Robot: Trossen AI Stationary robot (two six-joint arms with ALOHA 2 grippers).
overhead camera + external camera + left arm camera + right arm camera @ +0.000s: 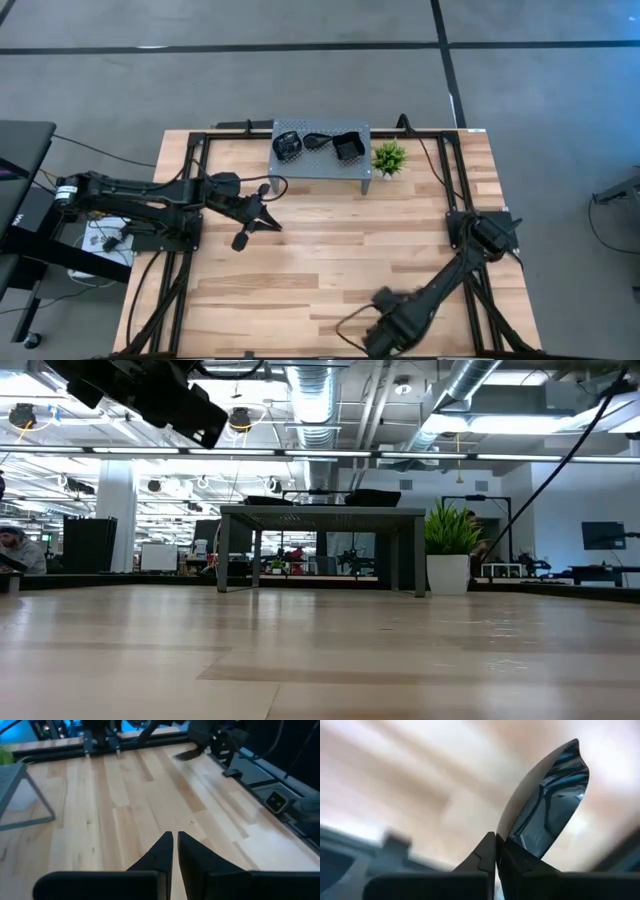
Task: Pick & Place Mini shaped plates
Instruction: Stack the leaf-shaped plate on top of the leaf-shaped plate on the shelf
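Pale wooden boards make up the worktop (330, 250), framed by black rails and standing on a grey floor crossed by dark lines. On the left, the left arm reaches in from its side rail, and the left gripper (243, 235) hovers over bare wood just short of the stand; in the left wrist view its fingers (162, 852) are pressed almost together with nothing between them. At the far edge, near the middle, stands a grey perforated metal stand (320, 165), and on its top lie three mini shaped plates: a rounded one (287, 146) at the left end, a leaf-like one (318, 141) in the middle and a squarish one (348, 147) at the right end. Just beside the stand's right leg sits a small green plant (388, 157). On the right, the right arm folds down from its base at the right rail toward the near edge, where the right gripper (382, 322) is low over the wood. The right wrist view shows it clenched on the rim of another glossy black plate (550, 802), a leaf-shaped one, tilted up on edge between the fingertips.
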